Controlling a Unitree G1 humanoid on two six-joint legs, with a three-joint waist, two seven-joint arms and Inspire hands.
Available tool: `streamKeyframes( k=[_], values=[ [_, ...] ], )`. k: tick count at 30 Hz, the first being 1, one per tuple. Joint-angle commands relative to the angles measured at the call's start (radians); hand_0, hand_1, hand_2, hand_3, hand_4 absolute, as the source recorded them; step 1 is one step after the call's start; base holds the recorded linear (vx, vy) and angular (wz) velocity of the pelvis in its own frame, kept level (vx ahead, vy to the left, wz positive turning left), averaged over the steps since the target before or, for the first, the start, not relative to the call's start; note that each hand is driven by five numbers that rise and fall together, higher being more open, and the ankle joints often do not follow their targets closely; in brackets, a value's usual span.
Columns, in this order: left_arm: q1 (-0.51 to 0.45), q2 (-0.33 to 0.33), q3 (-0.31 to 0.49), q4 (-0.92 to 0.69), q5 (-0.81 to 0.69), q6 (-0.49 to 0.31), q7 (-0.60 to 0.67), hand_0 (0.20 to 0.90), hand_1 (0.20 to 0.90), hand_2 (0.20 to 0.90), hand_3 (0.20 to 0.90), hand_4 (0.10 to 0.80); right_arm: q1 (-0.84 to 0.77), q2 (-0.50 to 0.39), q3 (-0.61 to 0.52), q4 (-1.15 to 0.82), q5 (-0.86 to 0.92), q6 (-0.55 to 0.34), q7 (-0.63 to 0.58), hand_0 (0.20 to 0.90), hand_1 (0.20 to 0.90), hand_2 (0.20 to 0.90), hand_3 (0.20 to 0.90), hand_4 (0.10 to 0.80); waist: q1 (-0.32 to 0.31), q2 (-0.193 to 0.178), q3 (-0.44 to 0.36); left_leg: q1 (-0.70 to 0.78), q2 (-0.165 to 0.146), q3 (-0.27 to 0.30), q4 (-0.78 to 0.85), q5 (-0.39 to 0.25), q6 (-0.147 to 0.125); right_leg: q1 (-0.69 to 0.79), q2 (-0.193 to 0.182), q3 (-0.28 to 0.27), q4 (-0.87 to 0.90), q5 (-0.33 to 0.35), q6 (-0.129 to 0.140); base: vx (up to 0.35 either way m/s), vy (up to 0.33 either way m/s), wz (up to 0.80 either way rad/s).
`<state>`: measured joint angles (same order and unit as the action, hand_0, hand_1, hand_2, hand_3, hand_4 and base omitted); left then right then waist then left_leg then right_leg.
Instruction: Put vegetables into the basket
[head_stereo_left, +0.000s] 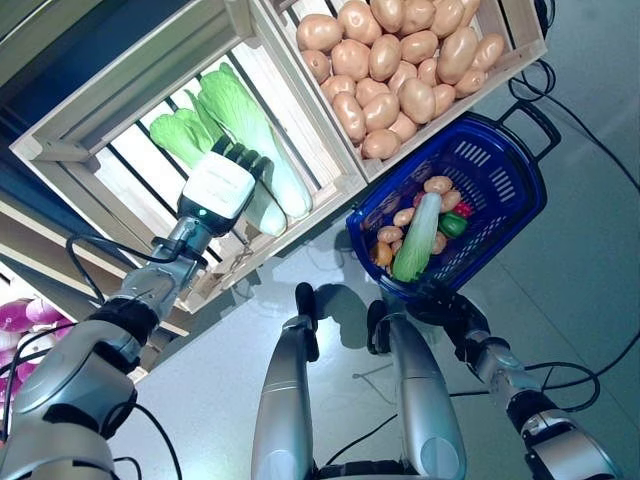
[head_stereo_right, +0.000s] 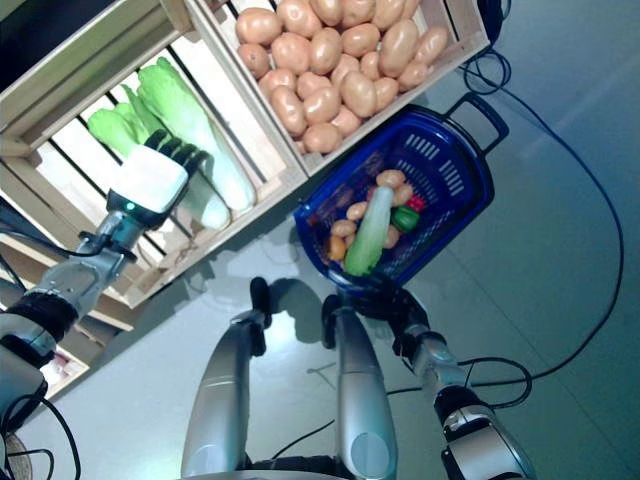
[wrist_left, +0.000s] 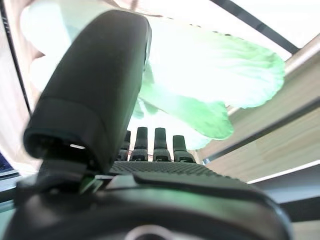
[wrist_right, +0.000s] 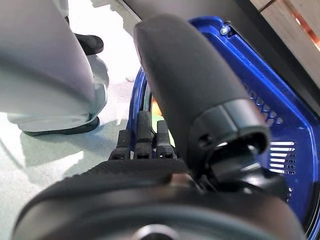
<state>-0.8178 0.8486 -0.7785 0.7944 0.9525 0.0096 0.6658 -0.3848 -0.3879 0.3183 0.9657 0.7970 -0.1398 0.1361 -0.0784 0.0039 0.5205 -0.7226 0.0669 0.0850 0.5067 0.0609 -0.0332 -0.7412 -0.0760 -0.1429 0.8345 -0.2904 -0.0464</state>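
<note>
Two pale green Chinese cabbages (head_stereo_left: 258, 128) lie in a slatted wooden crate (head_stereo_left: 70, 130) at the upper left. My left hand (head_stereo_left: 218, 190) reaches into that crate and rests over the white stem end of one cabbage (wrist_left: 215, 70). Its fingers (wrist_left: 150, 145) are straight, the thumb stands apart, and the cabbage lies beneath them. The blue plastic basket (head_stereo_left: 478, 158) is on the right, with my right hand (head_stereo_left: 455, 312) open at its near rim (wrist_right: 280, 125). Inside it are another cabbage (head_stereo_left: 418, 238), a few potatoes, a green pepper (head_stereo_left: 453, 224) and something red.
A second wooden crate (head_stereo_left: 520, 45) full of potatoes (head_stereo_left: 395, 60) stands above the basket. Purple-pink vegetables (head_stereo_left: 20, 315) show on a lower shelf at the far left. Grey floor spreads to the right of the basket.
</note>
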Motion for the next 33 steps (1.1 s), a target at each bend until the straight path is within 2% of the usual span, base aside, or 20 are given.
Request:
streamKeyframes(
  k=[1, 4, 7, 14, 25, 31, 32, 33],
  values=[
    [-0.024, 0.076, 0.107, -0.054, 0.028, 0.053, 0.148, 0.900, 0.900, 0.900, 0.900, 0.800, 0.093, -0.045, -0.057, -0.033, 0.047, -0.048, -0.020, 0.900, 0.900, 0.900, 0.900, 0.800, 0.004, 0.014, -0.022, -0.010, -0.011, 0.022, 0.154, -0.184, 0.012, 0.030, 0.002, 0.049, -0.139, 0.123, 0.036, 0.005, 0.003, 0.04],
    [0.009, 0.068, 0.137, -0.051, 0.006, 0.067, 0.219, 0.900, 0.900, 0.900, 0.900, 0.800, 0.100, -0.042, -0.064, -0.037, 0.040, -0.052, -0.023, 0.900, 0.900, 0.900, 0.900, 0.800, 0.011, 0.016, -0.019, -0.020, -0.014, 0.020, 0.171, -0.193, 0.015, 0.017, -0.002, 0.045, -0.114, 0.114, 0.033, 0.005, 0.002, 0.02],
    [0.046, 0.055, 0.161, -0.048, 0.038, 0.039, 0.249, 0.900, 0.900, 0.900, 0.900, 0.800, 0.106, -0.041, -0.069, -0.041, 0.029, -0.051, -0.026, 0.900, 0.900, 0.900, 0.900, 0.800, 0.015, 0.018, -0.020, -0.033, -0.015, 0.017, 0.185, -0.197, 0.018, -0.001, -0.004, 0.043, -0.090, 0.110, 0.030, 0.000, 0.000, 0.00],
    [0.063, 0.061, 0.155, -0.075, 0.049, 0.017, 0.246, 0.900, 0.900, 0.900, 0.900, 0.800, 0.108, -0.043, -0.067, -0.068, 0.025, -0.043, -0.041, 0.900, 0.900, 0.900, 0.900, 0.800, 0.020, 0.019, -0.020, -0.055, -0.015, 0.014, 0.203, -0.201, 0.022, -0.031, -0.009, 0.038, -0.060, 0.107, 0.032, 0.011, 0.004, 0.03],
    [0.154, 0.076, 0.161, -0.165, 0.055, 0.011, 0.231, 0.900, 0.900, 0.900, 0.900, 0.800, 0.118, -0.052, -0.073, -0.086, 0.021, -0.046, -0.042, 0.900, 0.900, 0.900, 0.900, 0.800, 0.027, 0.031, -0.002, -0.058, -0.020, 0.016, 0.204, -0.208, 0.016, -0.039, -0.012, 0.037, -0.055, 0.104, 0.035, 0.000, 0.000, 0.00],
    [0.141, 0.077, 0.140, -0.162, 0.081, 0.032, 0.212, 0.900, 0.900, 0.900, 0.900, 0.800, 0.109, -0.060, -0.070, -0.087, 0.020, -0.039, -0.044, 0.900, 0.900, 0.900, 0.900, 0.800, 0.023, 0.028, -0.001, -0.068, -0.014, 0.018, 0.208, -0.203, 0.016, -0.049, -0.015, 0.034, -0.047, 0.106, 0.034, 0.013, 0.003, 0.00],
    [0.121, 0.081, 0.125, -0.149, 0.096, 0.025, 0.194, 0.900, 0.900, 0.900, 0.900, 0.800, 0.104, -0.064, -0.070, -0.079, 0.022, -0.041, -0.040, 0.900, 0.900, 0.900, 0.900, 0.800, 0.021, 0.027, -0.001, -0.064, -0.012, 0.015, 0.221, -0.226, 0.011, -0.046, -0.014, 0.037, -0.033, 0.086, 0.042, 0.060, 0.014, -0.01],
    [0.112, 0.084, 0.119, -0.144, 0.098, 0.020, 0.185, 0.900, 0.900, 0.900, 0.900, 0.800, 0.101, -0.066, -0.069, -0.077, 0.022, -0.042, -0.040, 0.900, 0.900, 0.900, 0.900, 0.800, 0.019, 0.027, -0.001, -0.070, -0.010, 0.015, 0.222, -0.222, 0.013, -0.052, -0.015, 0.036, -0.031, 0.090, 0.040, 0.071, 0.017, 0.00]
  ],
)
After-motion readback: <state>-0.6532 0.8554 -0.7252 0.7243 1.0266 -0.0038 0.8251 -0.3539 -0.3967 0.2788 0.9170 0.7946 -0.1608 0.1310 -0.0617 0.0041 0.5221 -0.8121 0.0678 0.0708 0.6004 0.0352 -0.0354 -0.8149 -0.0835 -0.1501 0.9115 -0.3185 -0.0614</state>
